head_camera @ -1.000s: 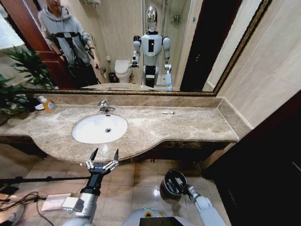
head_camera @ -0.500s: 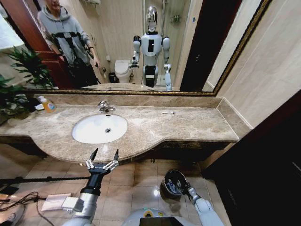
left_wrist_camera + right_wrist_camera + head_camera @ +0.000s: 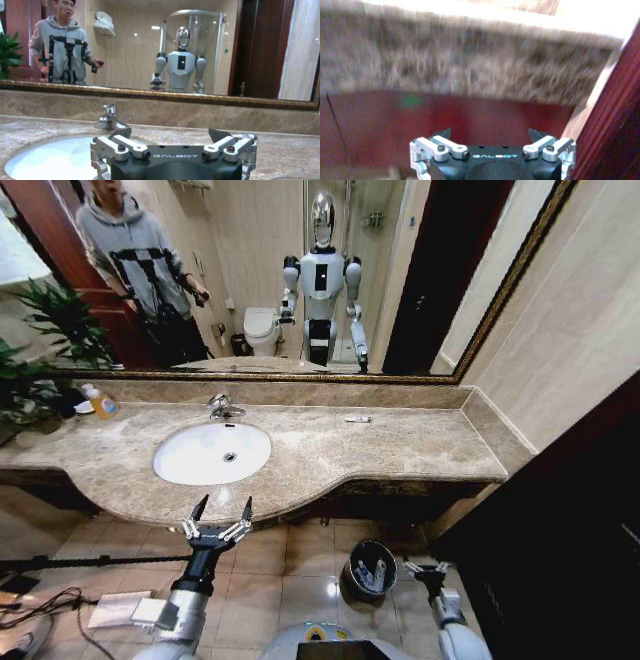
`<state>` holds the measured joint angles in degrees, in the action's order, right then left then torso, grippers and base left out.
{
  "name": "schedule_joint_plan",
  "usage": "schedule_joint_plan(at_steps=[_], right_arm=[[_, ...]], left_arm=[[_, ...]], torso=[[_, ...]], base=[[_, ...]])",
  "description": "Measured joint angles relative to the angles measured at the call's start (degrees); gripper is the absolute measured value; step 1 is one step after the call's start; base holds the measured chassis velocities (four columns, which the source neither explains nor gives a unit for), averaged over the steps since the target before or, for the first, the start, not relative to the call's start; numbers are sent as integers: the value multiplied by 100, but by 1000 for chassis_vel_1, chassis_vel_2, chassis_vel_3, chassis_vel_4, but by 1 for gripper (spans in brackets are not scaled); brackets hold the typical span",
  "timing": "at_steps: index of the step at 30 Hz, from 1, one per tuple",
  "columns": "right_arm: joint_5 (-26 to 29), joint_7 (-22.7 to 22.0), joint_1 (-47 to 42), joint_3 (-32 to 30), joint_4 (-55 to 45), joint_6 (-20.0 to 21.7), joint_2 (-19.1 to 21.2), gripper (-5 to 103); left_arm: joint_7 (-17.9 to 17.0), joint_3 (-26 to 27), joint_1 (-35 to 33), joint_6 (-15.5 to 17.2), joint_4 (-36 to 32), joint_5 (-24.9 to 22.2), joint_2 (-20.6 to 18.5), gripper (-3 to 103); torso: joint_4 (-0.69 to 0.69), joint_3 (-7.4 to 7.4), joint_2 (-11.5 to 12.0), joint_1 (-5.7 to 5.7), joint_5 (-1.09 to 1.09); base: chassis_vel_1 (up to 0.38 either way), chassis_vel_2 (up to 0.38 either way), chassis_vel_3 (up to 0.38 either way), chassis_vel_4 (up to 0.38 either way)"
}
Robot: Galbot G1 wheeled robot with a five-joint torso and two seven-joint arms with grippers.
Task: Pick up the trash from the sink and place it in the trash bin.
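While both grippers [image 3: 220, 513] [image 3: 428, 568] gape empty, trash [image 3: 368, 574] lies in the bin [image 3: 385, 549] below the marble counter [image 3: 400, 445].

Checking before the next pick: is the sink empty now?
Empty: the sink basin shows bare white around its drain, and white trash pieces lie in the trash bin.

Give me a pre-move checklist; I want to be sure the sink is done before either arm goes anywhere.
1. Sink free of trash: ok, the basin looks bare apart from its drain.
2. Trash in the trash bin: ok, white pieces lie inside it.
3. Right hand empty: ok, open beside the bin, nothing between its fingers.
4. Left hand empty: ok, open at the countertop's front edge.
5. Countertop free of trash: cannot tell, a small white item lies to the right of the sink and is too small to identify.
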<state>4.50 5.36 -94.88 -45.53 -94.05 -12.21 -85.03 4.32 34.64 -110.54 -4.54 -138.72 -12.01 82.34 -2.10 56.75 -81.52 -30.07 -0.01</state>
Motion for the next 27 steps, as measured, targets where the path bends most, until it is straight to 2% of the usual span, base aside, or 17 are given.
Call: schedule_joint_plan(at_steps=[3, 6, 10, 14, 16, 19, 22, 23, 25, 26, 27], right_arm=[[195, -58, -393, -110, -1059, 90, -183, 100], [272, -76, -469, -147, -1585, 186, -224, 100], [429, -65, -508, -136, -2416, 453, -115, 100], [769, 207, -263, -89, -2700, 595, 55, 100], [916, 476, 131, 20, -2685, 681, 317, 100], [989, 576, 367, 126, -2603, 768, 542, 100], [1255, 695, 1004, 431, -2324, 1138, 1210, 100], [1255, 695, 1004, 431, -2324, 1138, 1210, 100], [1373, 772, 1383, 589, -2086, 1341, 1625, 100], [1373, 772, 1383, 589, -2086, 1341, 1625, 100], [1420, 804, 1623, 700, -1917, 1439, 1842, 100]], left_arm=[[0, 0, 0, 0, 0, 0, 0, 100], [0, 0, 0, 0, 0, 0, 0, 100], [0, 0, 0, 0, 0, 0, 0, 100], [0, 0, 0, 0, 0, 0, 0, 100], [0, 0, 0, 0, 0, 0, 0, 100], [-1, 0, 0, 0, 0, 0, 0, 100], [0, 0, 0, 0, 0, 0, 0, 100], [0, 0, 0, 0, 0, 0, 0, 100], [0, 0, 0, 0, 0, 0, 0, 100], [0, 0, 0, 0, 0, 0, 0, 100], [0, 0, 0, 0, 0, 0, -1, 100]], torso=[[0, 0, 0, 0, 1], [0, 0, 0, 0, 0], [0, 0, 0, 0, 0], [0, 0, 0, 0, 1], [-1, 1, 0, -1, 2], [-1, 1, 0, -1, 2], [-2, 1, 0, -1, 2], [-2, 1, 0, -1, 2], [-1, 1, 0, -1, 1], [-1, 1, 0, -1, 1], [-1, 1, 0, -2, 2]], base=[[0, 0, 0, 0], [0, 0, 0, 0], [0, 0, 0, 0], [0, 0, 0, 0], [0, 0, 0, 0], [0, 0, 0, 0], [0, 0, 0, 0], [0, 0, 0, 0], [0, 0, 0, 0], [0, 0, 0, 0], [0, 0, 0, 0]])
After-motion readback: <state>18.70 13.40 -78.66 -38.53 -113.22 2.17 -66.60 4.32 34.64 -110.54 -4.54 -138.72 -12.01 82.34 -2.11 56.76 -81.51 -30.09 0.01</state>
